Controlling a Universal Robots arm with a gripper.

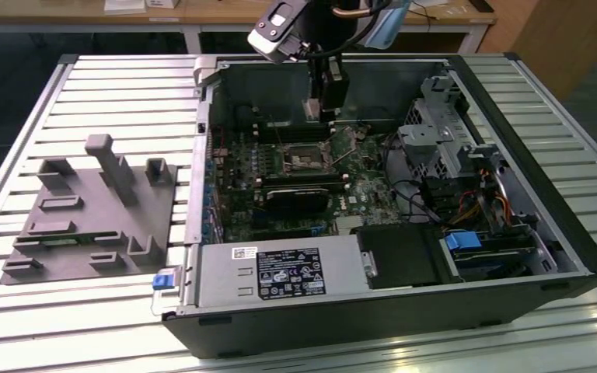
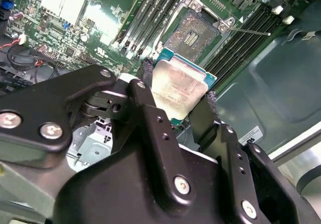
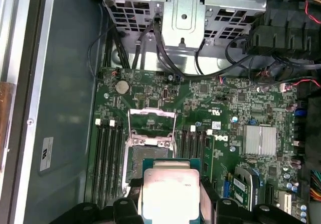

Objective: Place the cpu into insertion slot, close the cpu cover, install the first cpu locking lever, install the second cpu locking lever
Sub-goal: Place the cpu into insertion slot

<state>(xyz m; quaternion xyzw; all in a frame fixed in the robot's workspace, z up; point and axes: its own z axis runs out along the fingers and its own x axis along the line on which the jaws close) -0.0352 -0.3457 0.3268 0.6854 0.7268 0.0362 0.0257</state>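
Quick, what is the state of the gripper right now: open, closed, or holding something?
Gripper: closed, holding the cpu between its fingers, near the slot.

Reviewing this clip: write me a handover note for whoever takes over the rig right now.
Tool: shut on the cpu, gripped by two opposite edges.
Cpu: in the air close to the insertion slot, not seated.
Insertion slot: bare.
Cpu cover: swung open.
Done: cpu picked up and brought to the slot.
Left: seating the cpu, closing the cover, both locking levers.
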